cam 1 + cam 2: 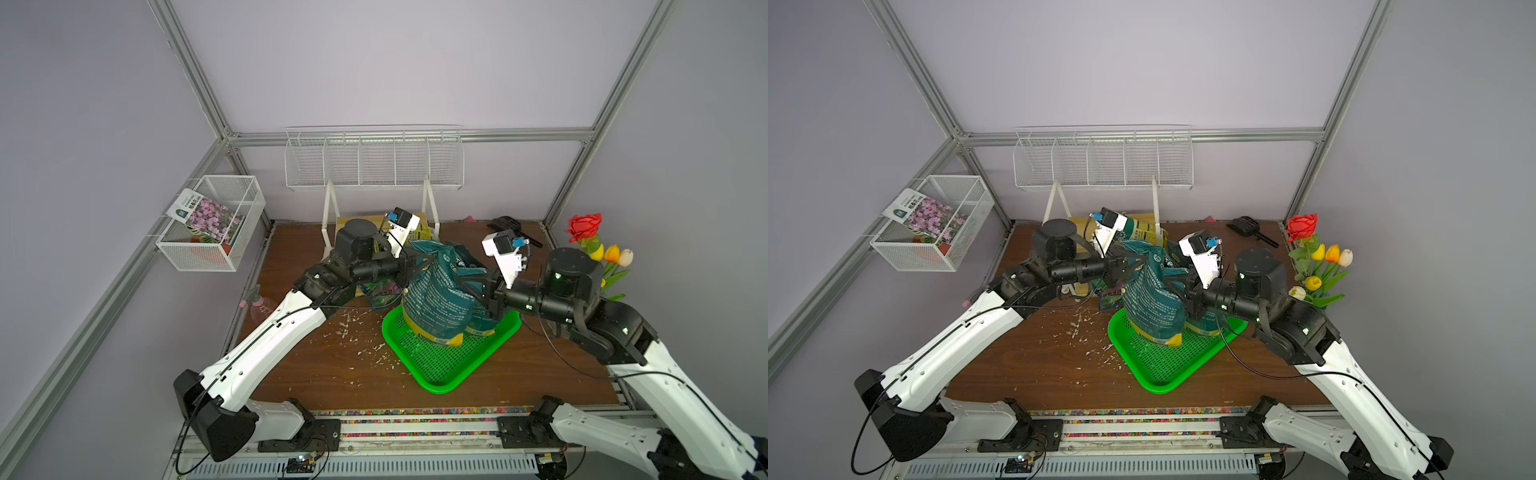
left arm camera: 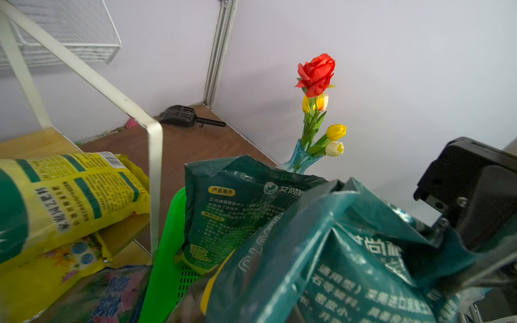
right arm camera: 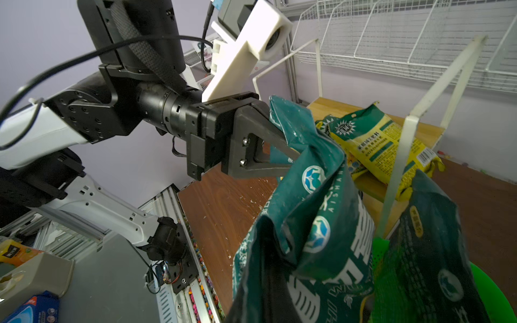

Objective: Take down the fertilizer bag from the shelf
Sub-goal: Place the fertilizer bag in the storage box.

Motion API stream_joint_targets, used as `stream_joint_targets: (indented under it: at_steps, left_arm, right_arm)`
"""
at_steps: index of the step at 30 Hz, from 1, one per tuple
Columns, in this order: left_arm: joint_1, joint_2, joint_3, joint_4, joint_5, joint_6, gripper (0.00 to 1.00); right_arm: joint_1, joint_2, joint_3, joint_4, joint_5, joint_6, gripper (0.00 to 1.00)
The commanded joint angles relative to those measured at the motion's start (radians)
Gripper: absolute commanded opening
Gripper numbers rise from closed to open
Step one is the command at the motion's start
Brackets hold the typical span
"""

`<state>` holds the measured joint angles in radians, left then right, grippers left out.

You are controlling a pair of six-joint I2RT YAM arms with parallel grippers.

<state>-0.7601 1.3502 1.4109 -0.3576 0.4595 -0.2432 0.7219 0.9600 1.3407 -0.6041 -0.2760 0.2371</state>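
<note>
Teal fertilizer bag (image 1: 436, 299) hangs upright over the green tray (image 1: 436, 388), just in front of the shelf (image 1: 327, 212); your left gripper (image 1: 423, 263) and right gripper (image 1: 466, 279) each clamp an upper corner from opposite sides

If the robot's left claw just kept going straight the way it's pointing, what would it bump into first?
The left gripper is shut on the top of the dark green bag, so it would push into that bag first. Beyond it, roughly in line, sits the right gripper, pinching the same bag, though depth is hard to judge.
</note>
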Motion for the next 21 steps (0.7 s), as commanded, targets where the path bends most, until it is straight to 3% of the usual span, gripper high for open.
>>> stream_joint_targets:
  at_steps: [1,21]
  left_arm:
    - [-0.024,0.031,0.017,0.169,-0.017,-0.011,0.0]
    - [-0.057,0.213,-0.045,0.267,-0.031,0.021,0.0]
  right_arm:
    - [0.029,-0.044,-0.01,0.077,-0.029,-0.032,0.0]
    - [0.028,-0.091,-0.218,0.089,0.272,-0.15,0.0]
